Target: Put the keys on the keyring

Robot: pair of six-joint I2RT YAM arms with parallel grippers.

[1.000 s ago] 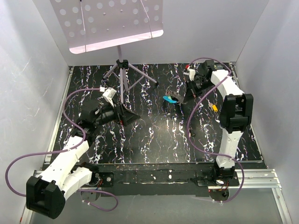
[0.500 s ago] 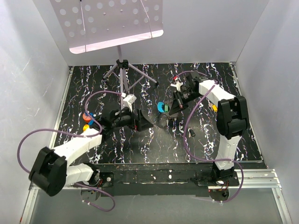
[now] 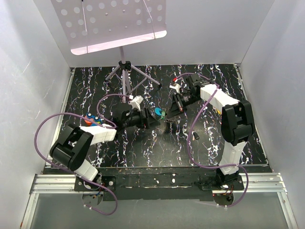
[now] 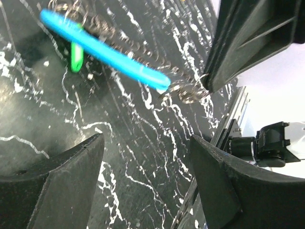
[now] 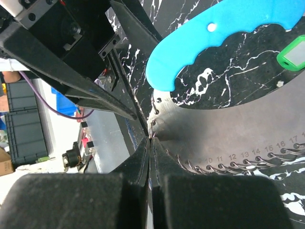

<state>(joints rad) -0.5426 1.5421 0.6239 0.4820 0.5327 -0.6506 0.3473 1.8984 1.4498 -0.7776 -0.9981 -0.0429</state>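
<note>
The keyring (image 3: 157, 112) hangs over the middle of the table (image 3: 143, 140), with its blue band tilted and a green tag (image 4: 76, 57) beside it. My right fingers (image 5: 143, 160) pinch tight on its small metal ring. My left fingers (image 4: 78, 164) stand wide apart just short of the band, holding nothing.

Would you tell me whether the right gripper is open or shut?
Shut. The right gripper has its fingers pressed together without a gap, pinching the keyring at its edge.
</note>
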